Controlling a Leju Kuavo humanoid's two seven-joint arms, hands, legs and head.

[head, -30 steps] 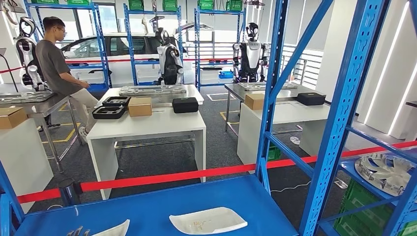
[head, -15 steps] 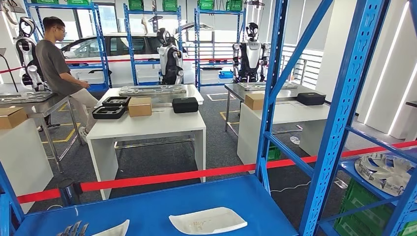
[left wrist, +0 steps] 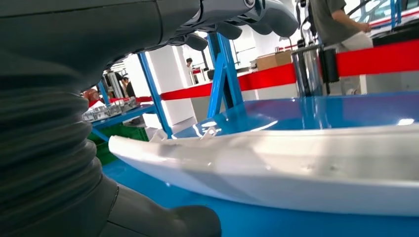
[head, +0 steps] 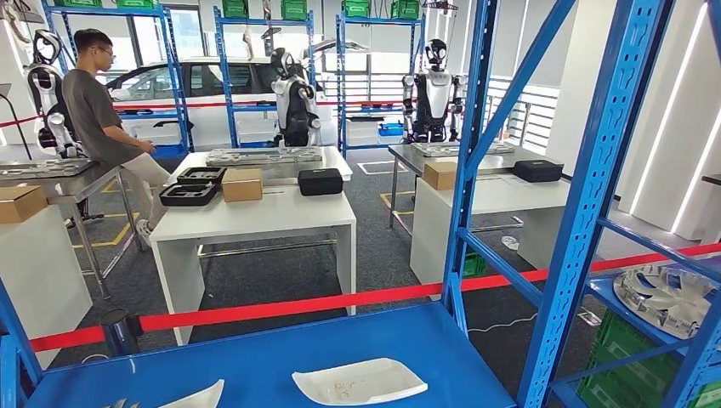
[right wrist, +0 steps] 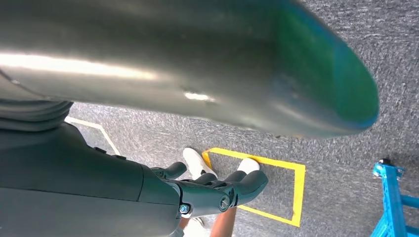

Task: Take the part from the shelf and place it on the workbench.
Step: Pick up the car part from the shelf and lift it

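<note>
**White part lying on the blue shelf, left hand beside it**

White curved plastic part point(head: 197, 397) is lying on the flat blue metal shelf board point(head: 281, 357), at the near edge of the board. In the left wrist view the same part point(left wrist: 276, 168) is showing as a long pale shell resting on the glossy blue surface. A second white flat part point(head: 359, 381) is lying on the same board, near the first one but apart from it, on the side toward the blue upright post point(head: 466, 161).

The left hand point(left wrist: 163, 118) is hanging just beside the first white part, with its dark fingers point(left wrist: 257, 15) reaching above the part and its thick grey thumb point(left wrist: 168, 222) lying below, close to the board. The fingers and the thumb are standing well apart and are holding nothing; I cannot tell whether they are touching the part.

The right hand point(right wrist: 217, 190) is hanging over the grey carpet floor point(right wrist: 346, 123), its fingers loosely extended and holding nothing.

Beyond the shelf board a red barrier tape point(head: 340, 302) is stretching across, and behind it a white workbench point(head: 255, 217) is standing with a brown cardboard box point(head: 242, 184) on it. A person in a grey shirt point(head: 95, 106) is leaning beside that workbench.
</note>
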